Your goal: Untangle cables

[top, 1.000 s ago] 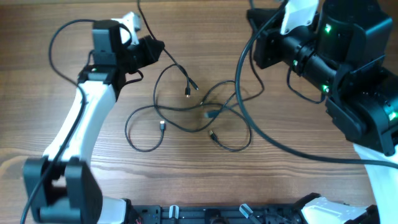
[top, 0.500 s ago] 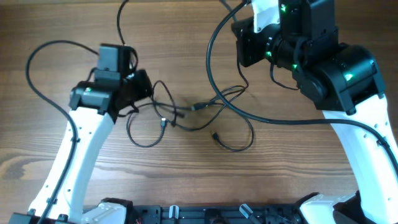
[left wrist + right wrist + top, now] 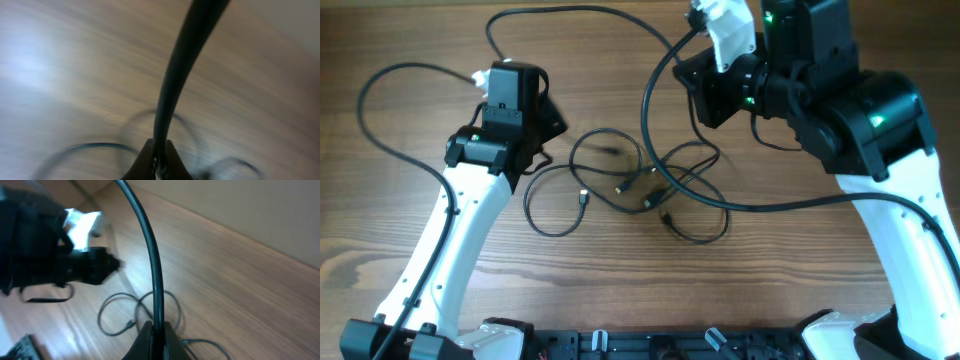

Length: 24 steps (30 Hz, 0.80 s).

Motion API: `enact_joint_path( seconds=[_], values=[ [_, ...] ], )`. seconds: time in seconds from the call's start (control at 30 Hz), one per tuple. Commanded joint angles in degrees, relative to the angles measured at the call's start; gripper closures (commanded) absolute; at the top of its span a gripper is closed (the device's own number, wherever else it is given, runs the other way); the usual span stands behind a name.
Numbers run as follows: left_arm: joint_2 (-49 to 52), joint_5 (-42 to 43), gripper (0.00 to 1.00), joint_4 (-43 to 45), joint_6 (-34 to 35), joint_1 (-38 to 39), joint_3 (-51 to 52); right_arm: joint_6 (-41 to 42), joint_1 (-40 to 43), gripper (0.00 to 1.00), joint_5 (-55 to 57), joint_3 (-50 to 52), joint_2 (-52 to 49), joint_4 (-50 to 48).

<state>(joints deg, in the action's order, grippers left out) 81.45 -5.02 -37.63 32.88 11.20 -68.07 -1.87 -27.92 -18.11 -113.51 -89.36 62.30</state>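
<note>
Both hands are pinching cord while the cables (image 3: pixel 655 180) are lying in a tangle on the surface (image 3: pixel 770 290) between the two arms.

The left hand (image 3: pixel 160 161) is pressing its fingertips together on a black cord (image 3: pixel 175 75) that is running up toward the wrist. The right hand (image 3: pixel 155 335) is doing the same with the same cord (image 3: pixel 151 255). I am taking it to be one of the cables, though the blur is making that hard to confirm. In the overhead view the thin loops are crossing one another in the middle, with small plug ends poking out among them, and no cable is lying apart from the rest. The untangling is looking barely begun, with nearly all the separating left to do.
</note>
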Motion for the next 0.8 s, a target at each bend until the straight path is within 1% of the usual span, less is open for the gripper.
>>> enact_joint_path(
  seconds=[0.0,0.03,0.13,0.2,0.23,0.27,0.3,0.33,0.43,0.47,0.53,0.63,0.67,0.73,0.77],
  values=[
    [0.11,36.35,0.96,10.51,4.55,0.26,0.13,-2.64,0.04,0.96,-9.94,-0.74,-4.42,-0.07],
    [0.11,40.44,0.96,13.79,9.01,0.26,0.13,-2.67,0.02,0.96,-12.72,-0.74,-6.23,-0.13],
    [0.11,40.81,0.96,16.35,11.08,0.26,0.13,-3.61,-0.09,0.96,-16.11,-0.74,-8.79,-0.13],
    [0.11,40.81,0.96,17.84,8.96,0.26,0.13,-4.66,-0.33,0.96,-17.40,-0.74,-10.23,-0.11],
    [0.13,40.81,0.96,18.21,6.27,0.26,0.13,-4.74,-0.35,0.96,-17.55,-0.74,-10.97,-0.09],
    [0.13,40.83,0.96,18.14,1.66,0.26,0.13,-5.33,-0.35,0.96,-17.57,-0.74,-11.76,-0.07],
    [0.13,41.27,0.96,17.92,-0.20,0.26,0.15,-5.68,-0.35,0.96,-17.55,-0.74,-12.35,-0.13],
    [0.20,42.56,0.96,17.90,-1.20,0.26,0.15,-5.84,-0.33,0.96,-17.53,-0.74,-12.66,-0.35],
    [0.22,43.80,0.96,18.18,-0.48,0.26,0.15,-7.34,-0.35,0.96,-16.22,-0.74,-13.29,-0.33],
    [0.22,43.82,0.96,18.18,1.55,0.26,0.15,-7.32,-0.35,0.96,-15.45,-0.70,-13.44,-0.13],
    [0.22,44.52,0.96,18.23,9.14,0.24,0.15,-7.34,-0.35,0.96,-12.76,-0.04,-14.19,0.72],
    [0.22,49.07,0.96,19.12,18.64,-0.70,0.15,-7.39,-0.35,0.96,-12.79,-0.02,-16.15,1.95],
    [0.22,50.45,0.96,19.78,20.59,-1.27,0.15,-7.39,-0.35,0.96,-12.76,0.02,-16.83,2.14],
    [0.22,52.24,0.96,20.50,21.64,-2.14,0.15,-7.30,-0.35,0.95,-12.79,0.02,-17.51,2.54],
    [0.22,52.83,0.96,20.57,21.64,-2.49,0.15,-7.37,-0.35,0.92,-12.79,0.02,-17.97,2.78]
  ],
)
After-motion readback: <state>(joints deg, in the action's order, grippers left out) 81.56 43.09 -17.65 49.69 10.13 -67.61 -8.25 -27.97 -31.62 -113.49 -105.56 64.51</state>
